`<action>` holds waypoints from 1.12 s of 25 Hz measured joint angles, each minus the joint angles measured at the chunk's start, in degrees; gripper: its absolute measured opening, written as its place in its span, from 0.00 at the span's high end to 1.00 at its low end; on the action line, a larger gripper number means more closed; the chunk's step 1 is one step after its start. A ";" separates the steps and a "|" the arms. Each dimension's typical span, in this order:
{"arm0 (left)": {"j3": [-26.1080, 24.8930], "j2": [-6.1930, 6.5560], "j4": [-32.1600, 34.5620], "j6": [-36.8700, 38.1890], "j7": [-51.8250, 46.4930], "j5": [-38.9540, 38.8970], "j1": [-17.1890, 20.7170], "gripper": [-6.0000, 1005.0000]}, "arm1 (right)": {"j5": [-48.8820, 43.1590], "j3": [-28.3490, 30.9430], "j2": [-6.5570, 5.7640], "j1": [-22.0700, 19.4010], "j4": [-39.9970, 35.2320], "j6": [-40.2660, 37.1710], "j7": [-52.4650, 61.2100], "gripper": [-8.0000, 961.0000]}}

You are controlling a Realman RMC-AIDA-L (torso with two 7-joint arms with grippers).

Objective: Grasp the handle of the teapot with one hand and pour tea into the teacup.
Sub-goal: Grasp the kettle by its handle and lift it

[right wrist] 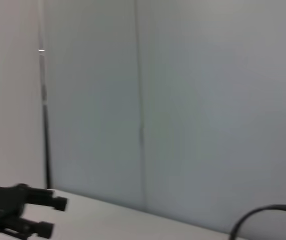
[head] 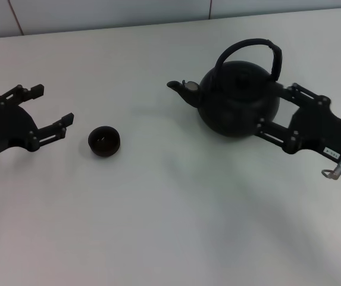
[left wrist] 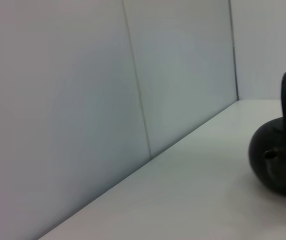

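**Kettle flanked, handle not yet gripped**

The left gripper point(head: 47, 111) waits low with fingers spread, just beside the teacup point(head: 104, 141), likely leaving it clear for pouring. Rightward, the teapot point(head: 237, 99) aims its spout cupward; the right gripper point(head: 273, 109) is at the right side of its body, fingers apart, below the handle point(head: 250, 49). White table point(head: 170, 226); grey panelled wall point(left wrist: 108, 100) behind.

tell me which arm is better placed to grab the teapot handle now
Right. The right gripper is open with its fingers at the teapot's right side, just below the handle. The left gripper is open across the table, beside the teacup.
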 joint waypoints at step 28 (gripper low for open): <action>0.35 0.01 -0.04 -2.03 0.00 0.03 0.05 0.18 | 32.92 -6.53 -0.59 5.61 18.37 3.07 -18.44 0.25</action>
